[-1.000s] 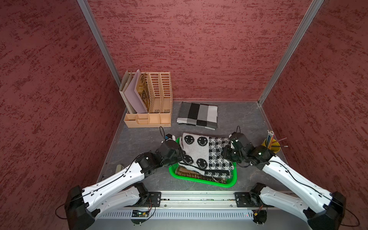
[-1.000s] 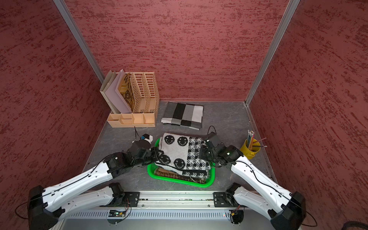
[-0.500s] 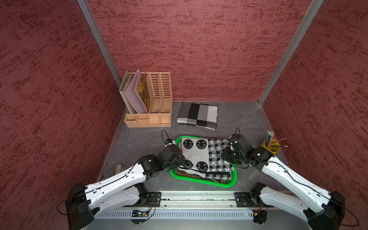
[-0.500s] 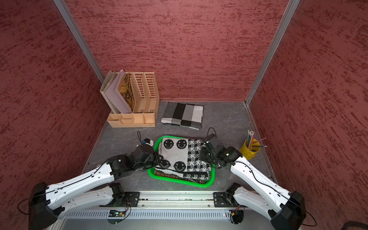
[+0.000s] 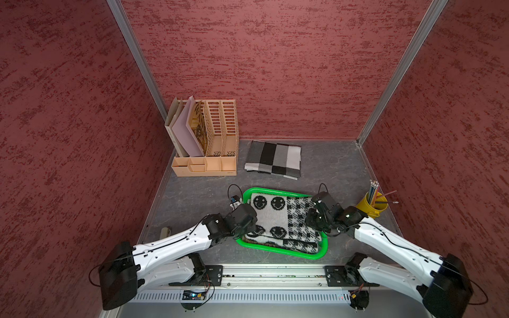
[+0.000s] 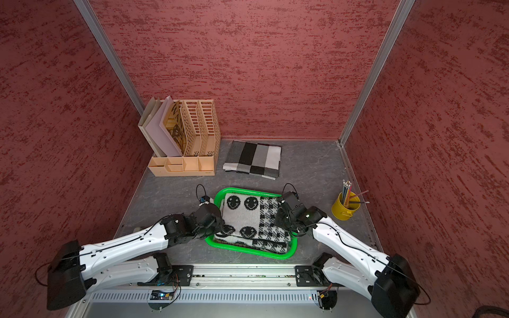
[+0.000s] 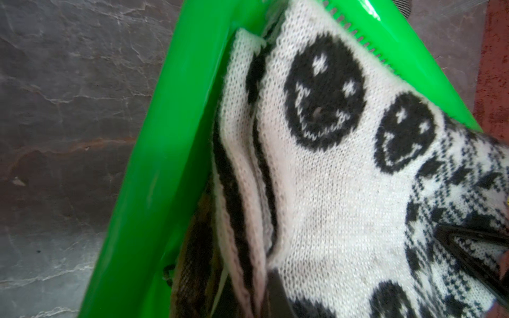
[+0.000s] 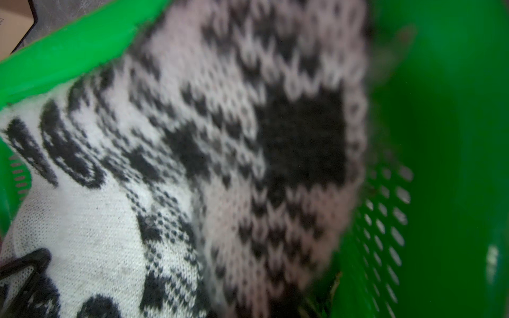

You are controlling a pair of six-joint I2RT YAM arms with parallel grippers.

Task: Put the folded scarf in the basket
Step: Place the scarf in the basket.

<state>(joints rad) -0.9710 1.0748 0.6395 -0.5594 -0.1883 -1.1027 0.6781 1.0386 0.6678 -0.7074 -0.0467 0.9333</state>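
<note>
At the far left of the grey tabletop (image 5: 192, 198), a tan slotted file organizer (image 5: 217, 137) is seen standing upright against the back wall, with flat folders (image 5: 186, 132) leaned into its leftmost slots. Nearer the front, the left gripper (image 5: 251, 224) is laid over the left rim of the basket (image 5: 322, 246) with its jaws closed, and the left edge of the folded scarf (image 5: 278, 220) is pinched in them; in the left wrist view a dark fingertip (image 7: 272, 294) is tucked between the knitted layers. The scarf, white with black smiley faces on its left part and a black check on its right, is lowered inside the green basket and nearly fills it, lying flat within the rim. A brown patterned layer (image 7: 192, 275) is glimpsed beneath it at the basket's near left corner. Behind the basket and well apart from it, a folded cloth of grey, black and white blocks (image 5: 274, 159) is spread flat near the back wall. On the scarf's right edge the right gripper (image 5: 312, 220) is likewise clamped shut, the checked fabric held close and blurred in the right wrist view. Farthest right, a yellow cup of pencils (image 5: 370, 206) is set upright just beside the right arm
</note>
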